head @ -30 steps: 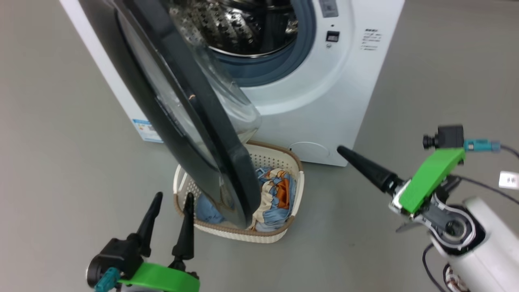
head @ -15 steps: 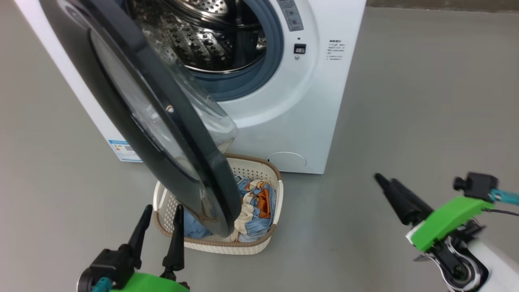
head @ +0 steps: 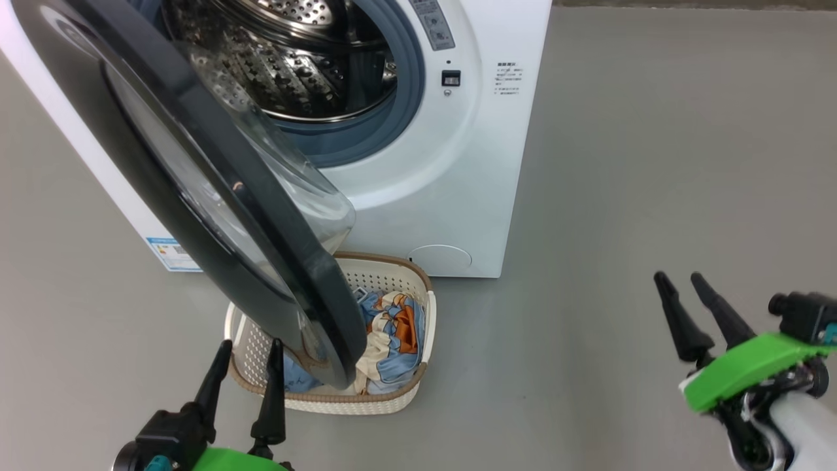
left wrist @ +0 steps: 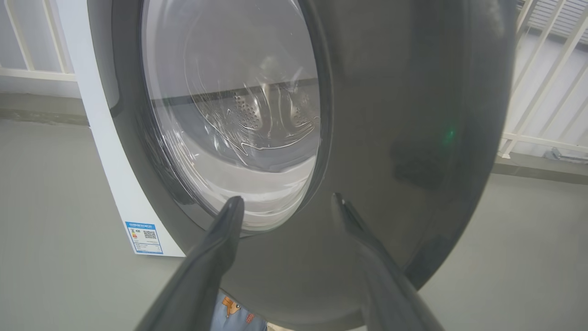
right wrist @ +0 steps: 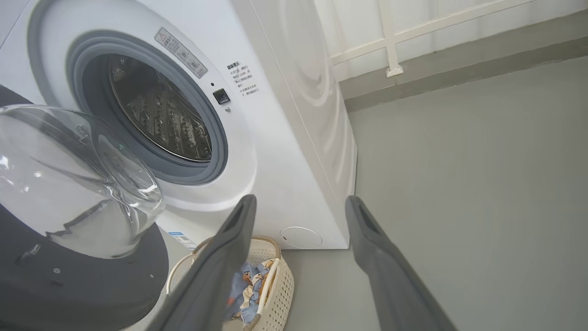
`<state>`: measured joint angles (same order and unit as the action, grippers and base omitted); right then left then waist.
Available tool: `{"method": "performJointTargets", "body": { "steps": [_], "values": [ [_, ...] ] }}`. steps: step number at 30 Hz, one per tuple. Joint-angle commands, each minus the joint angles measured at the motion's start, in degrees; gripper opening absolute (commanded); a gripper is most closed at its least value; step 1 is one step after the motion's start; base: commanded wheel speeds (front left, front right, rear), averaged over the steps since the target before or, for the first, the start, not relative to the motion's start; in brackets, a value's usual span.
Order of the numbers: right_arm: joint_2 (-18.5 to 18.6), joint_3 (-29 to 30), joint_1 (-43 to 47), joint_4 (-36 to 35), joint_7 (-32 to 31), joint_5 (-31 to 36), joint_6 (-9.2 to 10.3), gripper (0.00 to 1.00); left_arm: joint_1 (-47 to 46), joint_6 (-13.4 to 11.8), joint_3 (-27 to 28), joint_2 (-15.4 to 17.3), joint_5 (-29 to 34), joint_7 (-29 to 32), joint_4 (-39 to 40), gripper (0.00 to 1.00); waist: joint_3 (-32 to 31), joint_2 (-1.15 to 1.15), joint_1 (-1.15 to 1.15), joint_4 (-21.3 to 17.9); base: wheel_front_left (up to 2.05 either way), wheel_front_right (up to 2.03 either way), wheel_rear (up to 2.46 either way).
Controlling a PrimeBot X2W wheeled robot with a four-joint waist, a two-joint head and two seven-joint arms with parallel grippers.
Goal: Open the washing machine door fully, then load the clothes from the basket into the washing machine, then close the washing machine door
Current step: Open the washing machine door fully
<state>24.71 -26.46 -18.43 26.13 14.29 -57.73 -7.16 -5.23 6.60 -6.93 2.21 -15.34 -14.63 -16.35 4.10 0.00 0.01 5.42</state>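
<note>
Two grippers are nearest to the camera, and both are empty. At the lower left of the head view the left gripper (head: 251, 343) points up the picture with its jaws apart. Its tips are just in front of the near left rim of the basket (head: 392, 400) and close to the bottom edge of the washing machine door (head: 314, 288); whether a tip touches the door I cannot tell. In the left wrist view these jaws face the glossy outer side of the door, low on it. At the lower right the right gripper (head: 678, 276) hangs over the grey floor (head: 654, 163), jaws apart too, well apart from the basket and the machine.

Next comes the basket, which stands on the floor just in front of the washing machine (head: 458, 183). The clothes (head: 392, 333) lie inside it, light blue with cream and orange parts. The door is swung out from its left side and stands partly open above the left half of the basket, hiding that half in the head view. Its clear glass bowl (head: 307, 196) bulges toward the machine.

Behind the door, the perforated steel drum (head: 281, 59) shows inside the blue-grey gasket (head: 409, 91). A small blue label (head: 171, 254) sits low on the machine's left corner. Farthest, in the right wrist view, a pale railing (right wrist: 390, 41) runs beyond the machine.
</note>
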Motion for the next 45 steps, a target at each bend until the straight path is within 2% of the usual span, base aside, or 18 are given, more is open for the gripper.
{"method": "performJointTargets", "body": {
  "steps": [1, 7, 10, 21, 27, 41, 42, 43, 44, 45],
  "values": [
    [-0.11, 0.95, 2.6, -1.52, 0.69, 3.85, -0.33, 1.0, -0.42, 0.36, 2.03, 0.66, 0.63, -0.37, 0.89, 1.0, -0.1, 0.0, 0.0, -0.18, 0.0, 0.0, 0.0],
    [-3.31, 8.25, 6.28, -4.18, 0.7, 13.85, -0.33, 1.0, -0.24, 0.48, 2.15, 0.66, 0.78, -0.37, 0.61, 1.0, -0.81, 0.0, 0.0, -0.21, 0.0, 0.0, 0.0],
    [-5.38, 12.59, 8.79, -7.16, 0.7, 20.94, -0.33, 1.0, -0.06, 0.54, 2.48, 0.66, 0.77, -0.37, 0.7, 1.0, -1.26, 0.0, 0.0, 0.09, 0.0, 0.0, 0.0],
    [-9.85, 20.85, 13.63, -13.51, 0.71, 33.44, -0.33, 1.0, 0.5, 0.67, 2.7, 0.66, 0.63, -0.37, 0.63, 1.0, -1.92, 0.0, 0.0, 0.57, 0.0, 0.0, 0.0],
    [-11.19, 21.74, 15.53, -13.85, 0.71, 36.72, -0.33, 1.0, 0.62, 0.71, 2.77, 0.66, 0.52, -0.37, 0.54, 1.0, -1.95, 0.0, 0.0, 0.68, 0.0, 0.0, 0.0],
    [-12.09, 21.14, 16.29, -12.98, 0.71, 36.49, -0.33, 1.0, 0.58, 0.78, 2.95, 0.66, 0.85, -0.37, 0.62, 1.0, -2.17, 0.0, 0.0, 0.28, 0.0, 0.0, 0.0],
    [-12.18, 21.31, 16.31, -12.95, 0.71, 36.35, -0.33, 1.0, 0.51, 0.79, 2.94, 0.66, 0.83, -0.37, 0.7, 0.67, -2.23, 0.0, 0.0, 0.28, 0.0, 0.0, 0.0],
    [-12.22, 21.42, 16.33, -12.93, 0.71, 36.28, -0.33, 1.0, 0.46, 0.79, 2.96, 0.66, 0.78, -0.37, 0.78, 0.4, -2.29, 0.0, 0.0, 0.28, 0.0, 0.0, 0.0],
    [-12.24, 21.48, 16.35, -12.96, 0.71, 36.31, -0.33, 1.0, 0.38, 0.8, 3.04, 0.66, 0.78, -0.37, 0.9, 0.04, -2.36, 0.0, 0.0, 0.3, 0.0, 0.0, 0.0],
    [-12.27, 21.52, 16.37, -12.99, 0.71, 36.34, -0.33, 1.0, 0.28, 0.8, 3.15, 0.66, 0.94, -0.37, 1.12, 0.0, -2.44, 0.0, 0.0, 0.33, 0.0, 0.0, 0.0]
  ]
}}
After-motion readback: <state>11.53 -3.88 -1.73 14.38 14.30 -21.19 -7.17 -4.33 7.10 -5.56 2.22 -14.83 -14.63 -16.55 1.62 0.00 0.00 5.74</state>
